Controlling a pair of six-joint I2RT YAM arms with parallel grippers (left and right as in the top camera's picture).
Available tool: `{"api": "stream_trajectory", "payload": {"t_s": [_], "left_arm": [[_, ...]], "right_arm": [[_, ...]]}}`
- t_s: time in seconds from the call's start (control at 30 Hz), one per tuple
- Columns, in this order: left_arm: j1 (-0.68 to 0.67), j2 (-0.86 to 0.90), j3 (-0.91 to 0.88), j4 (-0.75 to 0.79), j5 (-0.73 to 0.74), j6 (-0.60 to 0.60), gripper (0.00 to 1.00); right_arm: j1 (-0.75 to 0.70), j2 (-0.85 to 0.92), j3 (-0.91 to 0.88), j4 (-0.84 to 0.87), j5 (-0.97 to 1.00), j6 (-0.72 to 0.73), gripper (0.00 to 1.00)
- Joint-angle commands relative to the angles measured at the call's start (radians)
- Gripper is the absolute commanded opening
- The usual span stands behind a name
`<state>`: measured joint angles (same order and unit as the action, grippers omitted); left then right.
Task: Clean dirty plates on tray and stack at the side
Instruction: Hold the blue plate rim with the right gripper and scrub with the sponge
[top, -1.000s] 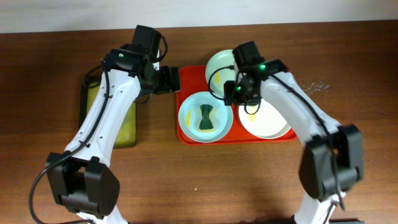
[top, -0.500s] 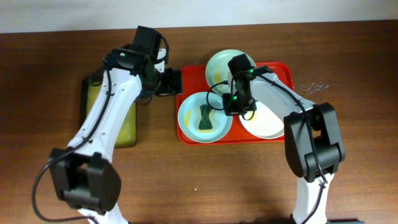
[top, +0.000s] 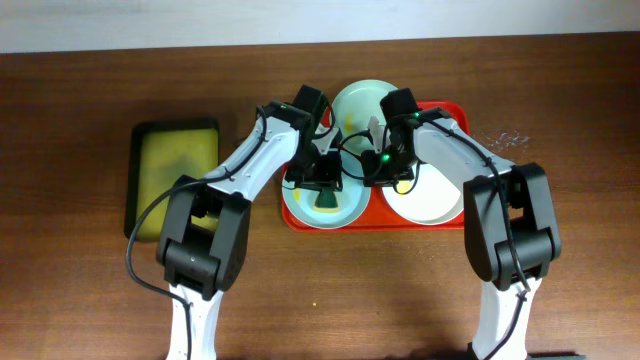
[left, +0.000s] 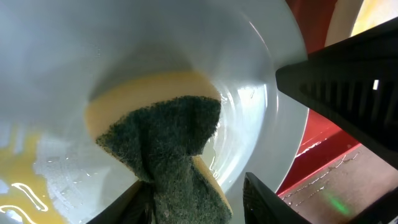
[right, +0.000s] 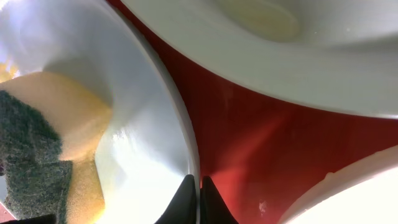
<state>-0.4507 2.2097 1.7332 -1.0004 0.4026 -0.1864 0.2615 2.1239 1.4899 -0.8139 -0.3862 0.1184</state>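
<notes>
The red tray (top: 440, 222) holds three plates. On the front-left pale blue plate (top: 345, 208) lies a yellow sponge with a green scouring face (left: 163, 140). My left gripper (left: 194, 184) is low over this plate, with its jaws open on either side of the sponge. One finger (left: 134, 202) touches the sponge and the other (left: 273, 199) stands apart from it. My right gripper (right: 199, 182) is shut on that plate's right rim (right: 186, 134), also seen from overhead (top: 376, 172). A white plate (top: 435, 200) sits front right. A second pale blue-green plate (top: 358, 100) sits at the back.
A dark green tray (top: 175, 180) with a yellow-green inside lies on the brown table, left of the red tray. Both arms crowd the middle of the red tray, close together. Small bright specks (top: 505, 140) lie to the tray's right.
My left arm swung from beside the tray's left edge to over the sponge plate, its jaws narrowing. My right gripper lowered to that plate's rim and shut there.
</notes>
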Motion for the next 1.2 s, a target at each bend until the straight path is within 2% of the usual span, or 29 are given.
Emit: {"api": "stream_trajectory", "payload": {"t_s": [0.0, 0.03, 0.07, 0.13, 0.17, 0.2, 0.3, 0.37, 0.47, 0.6, 0.7, 0.77, 0.87, 0.93, 0.97, 1.03, 1.07, 1.1, 1.17], "left_arm": [[-0.012, 0.023, -0.001, 0.015, -0.067, -0.035, 0.29], [-0.012, 0.027, -0.001, 0.013, -0.131, -0.06, 0.28], [-0.012, 0.047, -0.001, 0.012, -0.134, -0.06, 0.25], [-0.013, 0.072, -0.001, -0.002, -0.138, -0.06, 0.05], [-0.013, 0.072, -0.001, -0.003, -0.138, -0.06, 0.0], [-0.008, 0.072, 0.0, -0.003, -0.148, -0.06, 0.0], [0.031, 0.071, 0.012, -0.054, -0.345, -0.129, 0.0], [0.068, 0.071, 0.06, -0.12, -0.457, -0.134, 0.0], [0.085, 0.071, 0.138, -0.139, -0.471, -0.135, 0.0], [0.06, 0.076, 0.138, -0.076, -0.31, -0.143, 0.0], [0.02, 0.083, 0.054, 0.069, -0.131, -0.142, 0.0], [-0.011, 0.083, 0.014, 0.106, -0.103, -0.142, 0.0], [-0.045, 0.083, 0.009, 0.08, -0.102, -0.12, 0.0], [-0.051, 0.083, 0.009, 0.018, -0.103, -0.044, 0.0], [-0.05, 0.083, 0.01, -0.012, -0.121, -0.015, 0.0], [-0.039, 0.082, 0.01, -0.084, -0.263, -0.014, 0.0], [-0.02, 0.08, 0.01, -0.137, -0.396, -0.062, 0.0], [0.001, 0.079, 0.013, -0.166, -0.467, -0.097, 0.0], [0.036, 0.077, 0.013, -0.175, -0.505, -0.116, 0.0]], "right_arm": [[0.005, 0.015, -0.008, 0.0, -0.04, -0.018, 0.04], [0.005, 0.015, -0.008, 0.0, -0.04, -0.018, 0.04], [0.005, 0.015, -0.008, 0.0, -0.039, -0.018, 0.04], [0.005, 0.015, -0.008, 0.0, -0.025, -0.018, 0.04], [0.005, 0.015, -0.008, 0.0, -0.024, -0.018, 0.04], [0.005, 0.015, -0.008, 0.0, -0.024, -0.018, 0.04], [0.005, 0.015, -0.008, 0.0, -0.024, -0.018, 0.04], [0.005, 0.015, -0.008, 0.0, -0.021, -0.018, 0.04], [0.005, 0.015, -0.008, 0.0, -0.021, -0.018, 0.04], [0.005, 0.015, -0.008, 0.0, -0.021, -0.018, 0.04], [0.005, 0.015, -0.008, 0.0, -0.021, -0.018, 0.04], [0.005, 0.015, -0.008, 0.0, -0.022, -0.018, 0.04], [0.005, 0.015, -0.008, 0.001, -0.021, -0.018, 0.04], [0.005, 0.015, -0.008, 0.0, -0.021, -0.018, 0.04], [0.005, 0.015, -0.008, 0.0, -0.021, -0.018, 0.04], [0.005, 0.015, -0.008, 0.0, -0.021, -0.018, 0.04], [0.005, 0.015, -0.008, 0.0, -0.021, -0.018, 0.04], [0.005, 0.016, -0.008, 0.0, -0.021, -0.018, 0.04], [0.005, 0.015, -0.008, 0.0, -0.021, -0.018, 0.04]]}}
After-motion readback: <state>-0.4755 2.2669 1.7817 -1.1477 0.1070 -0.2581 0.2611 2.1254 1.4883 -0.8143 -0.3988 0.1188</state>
